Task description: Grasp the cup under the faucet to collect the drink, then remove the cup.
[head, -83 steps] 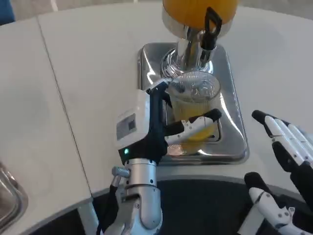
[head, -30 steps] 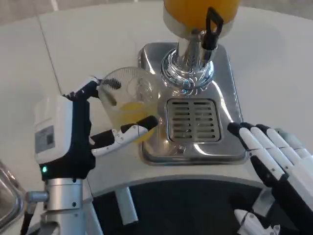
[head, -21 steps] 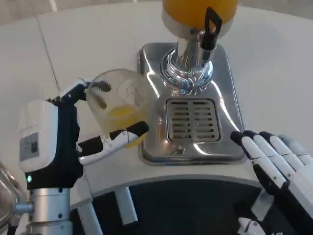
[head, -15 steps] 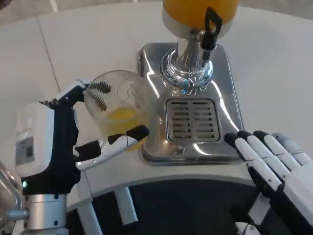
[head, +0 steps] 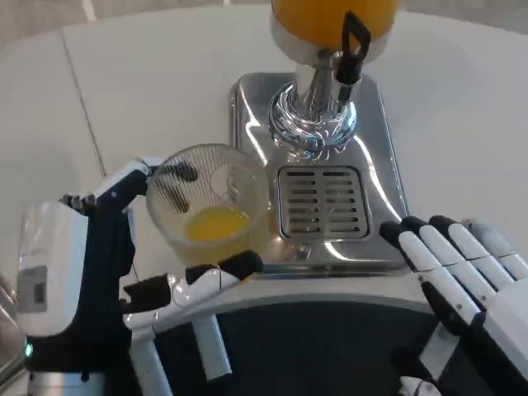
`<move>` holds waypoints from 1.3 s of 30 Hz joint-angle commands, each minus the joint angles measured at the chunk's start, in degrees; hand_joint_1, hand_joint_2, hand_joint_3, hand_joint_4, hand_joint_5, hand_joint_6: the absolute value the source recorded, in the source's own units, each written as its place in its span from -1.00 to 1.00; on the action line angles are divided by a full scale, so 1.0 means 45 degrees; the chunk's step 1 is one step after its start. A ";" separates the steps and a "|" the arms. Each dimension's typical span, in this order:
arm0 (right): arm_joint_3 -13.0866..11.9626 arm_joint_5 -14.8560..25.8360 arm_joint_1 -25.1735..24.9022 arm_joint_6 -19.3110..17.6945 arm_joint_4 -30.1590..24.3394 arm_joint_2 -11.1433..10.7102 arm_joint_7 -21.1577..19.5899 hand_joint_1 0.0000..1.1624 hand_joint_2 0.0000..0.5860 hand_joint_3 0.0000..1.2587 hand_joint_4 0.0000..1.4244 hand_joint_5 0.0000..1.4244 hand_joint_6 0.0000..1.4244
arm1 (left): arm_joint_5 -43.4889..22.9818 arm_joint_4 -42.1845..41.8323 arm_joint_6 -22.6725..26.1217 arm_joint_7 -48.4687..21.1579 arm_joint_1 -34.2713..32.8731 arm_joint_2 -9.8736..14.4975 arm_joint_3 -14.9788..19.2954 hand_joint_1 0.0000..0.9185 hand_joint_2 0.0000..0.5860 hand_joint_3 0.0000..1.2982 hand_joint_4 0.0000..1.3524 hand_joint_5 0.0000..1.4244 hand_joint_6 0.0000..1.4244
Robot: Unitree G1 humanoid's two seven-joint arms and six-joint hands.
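A clear ribbed plastic cup [head: 213, 205] with orange juice in its bottom is held in the air by the left edge of the steel drip tray [head: 388, 206], away from the faucet. My left hand [head: 91, 272] grips it, fingers on its left rim and the thumb under its near side. The dispenser's black-handled faucet [head: 351, 45] juts from the orange juice tank [head: 330, 21] above the drain grille [head: 318, 202]. My right hand [head: 466, 280] hovers open at the tray's front right corner, holding nothing.
The white table [head: 165, 74] spreads to the left and behind, with a seam running down its left part. Its curved front edge runs just below the tray. A steel object's corner [head: 7, 346] shows at the far left.
My left hand has carried the cup from under the faucet out to the left and then nearer to me. My right hand has shifted slightly beside the tray.
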 commanded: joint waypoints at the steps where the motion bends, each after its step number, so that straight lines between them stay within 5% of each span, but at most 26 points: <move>1: -0.0331 0.0237 0.0267 -0.0426 -0.0005 -0.0194 -0.0139 -0.66 0.82 -1.00 -1.00 -1.00 -1.00 | 0.0129 -0.0741 -0.0645 -0.0104 0.0734 -0.0054 0.0200 0.37 -1.00 0.65 0.75 1.00 1.00; 23: -0.0932 0.0673 0.1009 -0.1881 0.0184 -0.0024 -0.0470 -0.81 0.86 -1.00 -1.00 -1.00 -1.00 | 0.0138 -0.2060 -0.1667 -0.0731 0.2782 -0.0546 0.0546 0.34 -1.00 0.65 0.77 1.00 1.00; 39: -0.0377 0.0453 0.1059 -0.1817 -0.0021 0.0641 -0.0369 -0.87 0.90 -1.00 -1.00 -1.00 -1.00 | 0.0071 -0.2382 -0.2214 -0.1171 0.3297 -0.0837 0.0704 0.32 -1.00 0.65 0.79 1.00 1.00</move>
